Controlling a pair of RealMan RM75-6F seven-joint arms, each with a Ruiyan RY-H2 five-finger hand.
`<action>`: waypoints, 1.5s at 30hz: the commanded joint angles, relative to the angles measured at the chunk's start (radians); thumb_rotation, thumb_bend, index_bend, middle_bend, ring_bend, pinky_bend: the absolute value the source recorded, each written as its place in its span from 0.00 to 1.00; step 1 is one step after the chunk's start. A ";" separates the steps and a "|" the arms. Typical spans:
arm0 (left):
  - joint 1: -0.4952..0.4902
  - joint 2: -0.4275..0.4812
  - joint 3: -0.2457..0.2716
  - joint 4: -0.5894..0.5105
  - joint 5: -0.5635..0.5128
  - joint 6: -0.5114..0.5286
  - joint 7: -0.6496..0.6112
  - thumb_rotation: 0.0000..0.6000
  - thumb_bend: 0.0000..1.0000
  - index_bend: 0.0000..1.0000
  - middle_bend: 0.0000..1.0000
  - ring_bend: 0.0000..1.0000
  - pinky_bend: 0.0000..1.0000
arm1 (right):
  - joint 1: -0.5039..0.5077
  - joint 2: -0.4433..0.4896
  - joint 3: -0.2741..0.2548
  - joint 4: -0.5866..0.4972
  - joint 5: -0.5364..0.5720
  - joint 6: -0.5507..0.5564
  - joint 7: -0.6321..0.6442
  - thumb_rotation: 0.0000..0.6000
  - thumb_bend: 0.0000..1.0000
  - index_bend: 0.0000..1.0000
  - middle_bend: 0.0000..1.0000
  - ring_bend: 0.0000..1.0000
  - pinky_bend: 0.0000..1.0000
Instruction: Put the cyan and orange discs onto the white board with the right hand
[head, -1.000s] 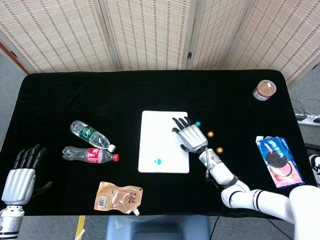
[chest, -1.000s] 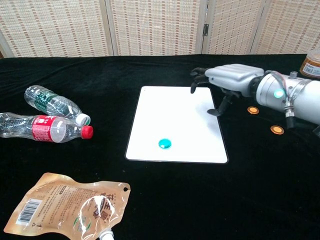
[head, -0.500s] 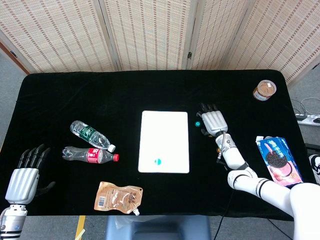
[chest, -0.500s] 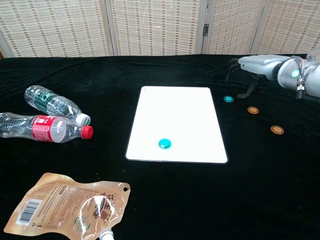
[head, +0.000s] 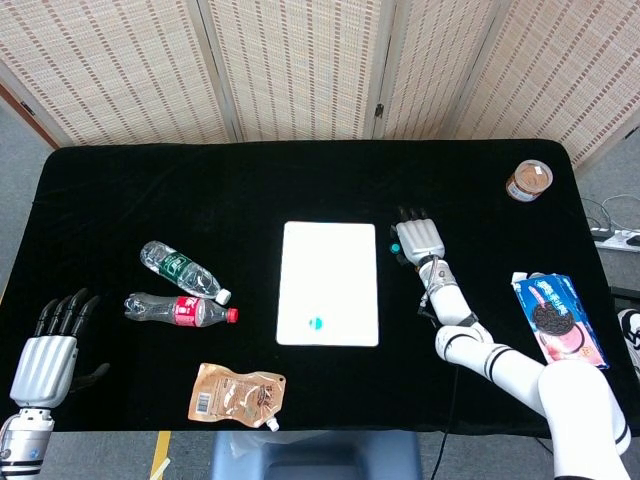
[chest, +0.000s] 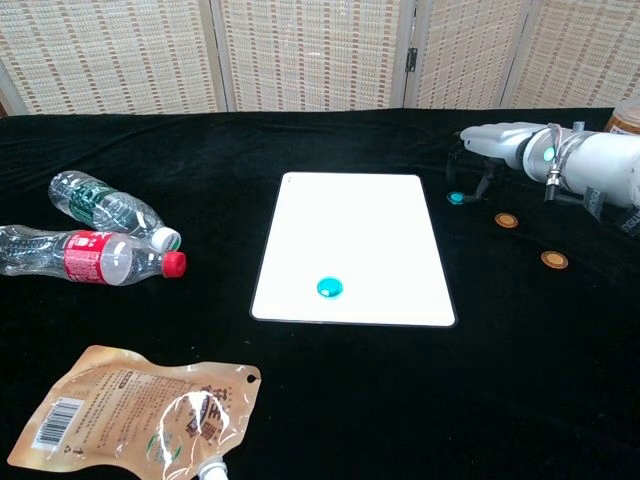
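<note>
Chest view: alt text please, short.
The right hand reaches down over a cyan disc lying just right of the white board, which already carries another cyan disc. Two orange discs wait on the black table.

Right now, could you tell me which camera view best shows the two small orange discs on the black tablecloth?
The chest view: both small orange discs lie clear on the black tablecloth. In the head view, the right hand and forearm hide them.
</note>
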 joint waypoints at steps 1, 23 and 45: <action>0.001 0.001 0.000 -0.001 0.000 0.001 0.001 1.00 0.20 0.07 0.04 0.03 0.00 | 0.012 -0.022 -0.003 0.035 0.011 -0.012 -0.005 1.00 0.41 0.38 0.05 0.00 0.00; -0.001 0.014 0.001 -0.018 -0.004 -0.001 0.006 1.00 0.20 0.07 0.04 0.03 0.00 | 0.037 -0.087 0.006 0.166 0.003 -0.065 0.026 1.00 0.43 0.43 0.07 0.00 0.00; 0.004 0.024 0.004 -0.021 0.017 0.018 -0.002 1.00 0.20 0.07 0.04 0.03 0.00 | -0.098 0.192 -0.056 -0.322 -0.304 0.125 0.173 1.00 0.43 0.50 0.12 0.00 0.00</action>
